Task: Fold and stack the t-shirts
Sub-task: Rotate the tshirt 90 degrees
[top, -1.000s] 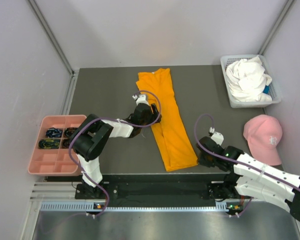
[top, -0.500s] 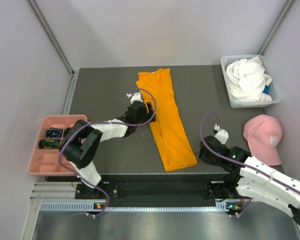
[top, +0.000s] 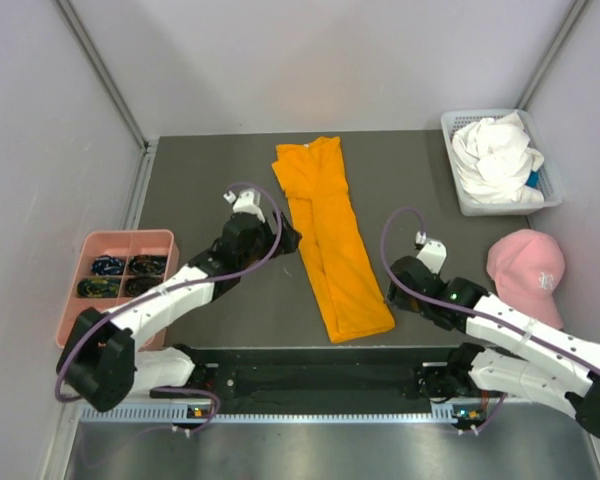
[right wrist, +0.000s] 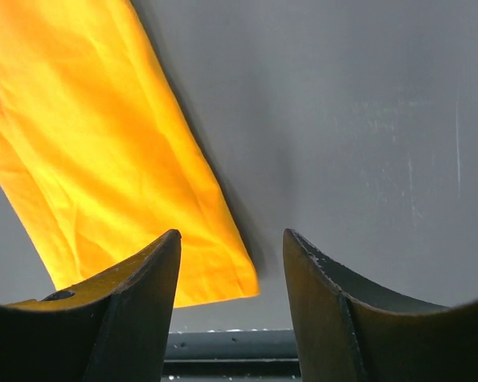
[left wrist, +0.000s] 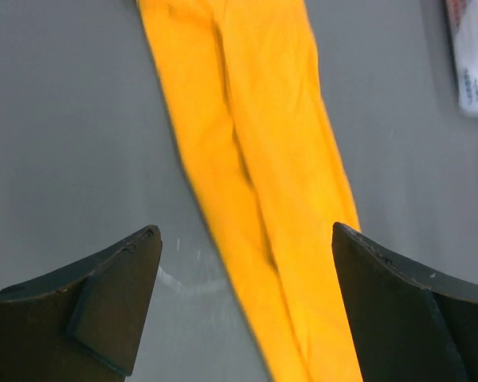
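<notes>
Orange t-shirt (top: 330, 240): folded into a long strip, flat at the centre of the table (top: 200, 170), running 12 to 6 o'clock. White t-shirt (top: 495, 155): bunched in basket (top: 505, 208) at 2 o'clock. Left pincer (top: 283, 237): spread wide, empty, beside strip's 9 o'clock edge. Right pincer (top: 393, 292): parted, empty, just 3 o'clock of strip's near end.

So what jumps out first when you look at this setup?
The bright orange t-shirt, folded into a long strip across the middle of the dark table. Next, the pink cap at the right edge and a white basket of crumpled white cloth in the far right corner.
</notes>
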Controlling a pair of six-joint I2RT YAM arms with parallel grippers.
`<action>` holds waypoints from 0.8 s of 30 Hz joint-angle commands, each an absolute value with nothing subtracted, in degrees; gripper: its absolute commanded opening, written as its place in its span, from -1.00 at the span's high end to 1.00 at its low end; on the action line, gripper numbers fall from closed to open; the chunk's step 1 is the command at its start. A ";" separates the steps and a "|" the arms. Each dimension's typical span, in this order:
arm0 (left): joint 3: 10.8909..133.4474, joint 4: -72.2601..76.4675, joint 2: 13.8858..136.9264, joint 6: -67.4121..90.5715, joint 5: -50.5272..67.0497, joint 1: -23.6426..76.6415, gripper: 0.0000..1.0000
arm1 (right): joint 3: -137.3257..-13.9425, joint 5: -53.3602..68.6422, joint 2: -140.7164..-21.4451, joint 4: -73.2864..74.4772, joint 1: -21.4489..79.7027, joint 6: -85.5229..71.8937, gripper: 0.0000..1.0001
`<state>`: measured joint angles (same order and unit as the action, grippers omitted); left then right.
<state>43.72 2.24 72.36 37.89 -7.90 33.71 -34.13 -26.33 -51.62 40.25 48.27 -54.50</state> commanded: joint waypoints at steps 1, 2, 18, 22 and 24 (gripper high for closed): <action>33.68 -2.37 65.93 44.11 -0.26 34.89 -0.83 | -38.75 -30.93 -51.33 38.85 48.96 -52.65 -0.09; 32.36 -2.46 64.87 45.95 -0.44 36.72 -0.82 | -39.11 -31.29 -50.89 39.28 48.87 -52.56 -0.09; 24.79 7.90 69.25 60.02 -9.93 58.44 -0.76 | -38.58 -30.59 -41.22 43.06 48.08 -54.67 -0.11; 24.78 11.51 73.64 63.88 -8.70 62.30 -0.71 | -38.85 -31.29 -40.43 44.56 48.08 -54.58 -0.11; 25.40 12.74 76.02 64.68 -8.70 63.80 -0.68 | -38.67 -31.38 -39.99 44.91 48.08 -54.58 -0.11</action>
<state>25.28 6.42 72.88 60.42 -8.36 61.10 -37.71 -29.89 -41.04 43.05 48.21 -54.15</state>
